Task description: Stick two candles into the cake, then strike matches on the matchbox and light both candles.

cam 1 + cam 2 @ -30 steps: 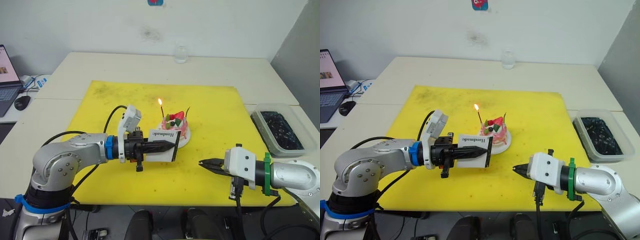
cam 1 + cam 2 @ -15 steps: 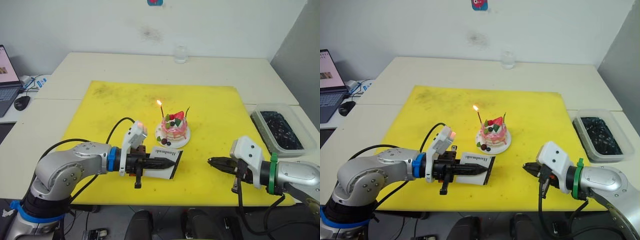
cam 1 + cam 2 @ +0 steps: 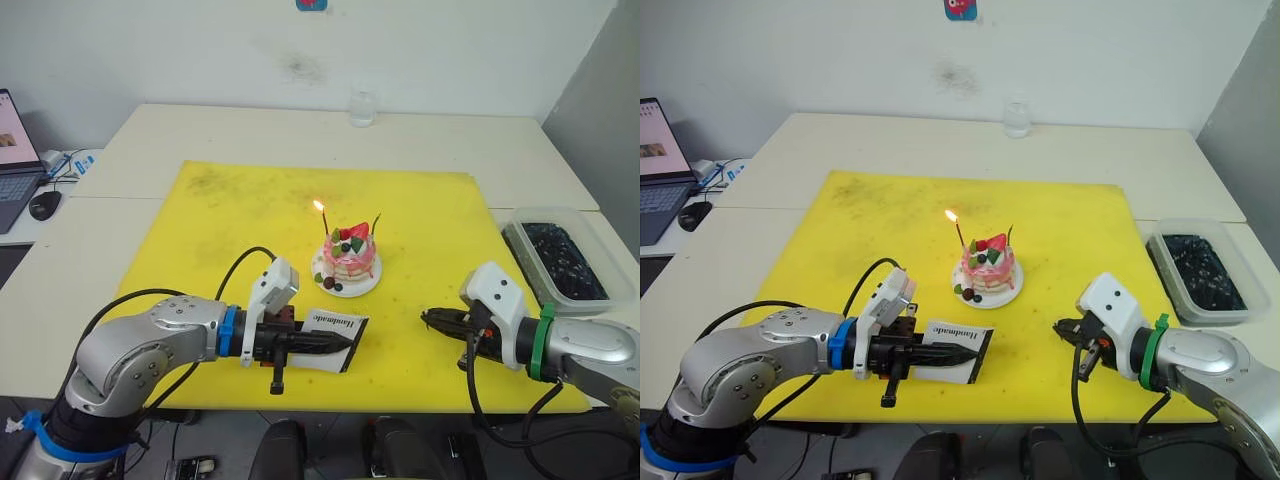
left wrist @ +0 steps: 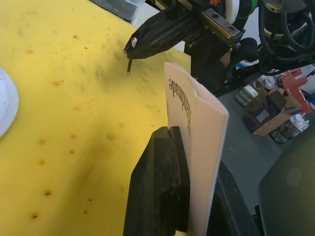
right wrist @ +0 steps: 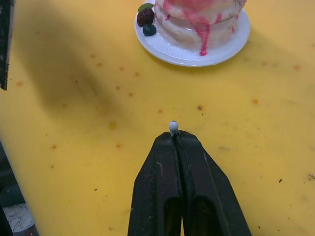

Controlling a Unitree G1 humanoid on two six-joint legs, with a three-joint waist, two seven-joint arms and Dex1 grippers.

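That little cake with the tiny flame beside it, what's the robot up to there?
It is lighting candles on the small pink-and-white cake. The thin reddish candle burns; the greenish candle is unlit. The left claw grips the flat white matchbox, and the right claw pinches a short dark match.

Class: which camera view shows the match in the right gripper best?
The left wrist view: the match hangs below the right gripper, its stick visible. The right wrist view shows its pale head between the fingertips; in the eye views it is too small to tell.

An office-like test room: pale tables (image 3: 300, 130), a laptop (image 3: 15, 160), mouse (image 3: 45, 205), bare wall.
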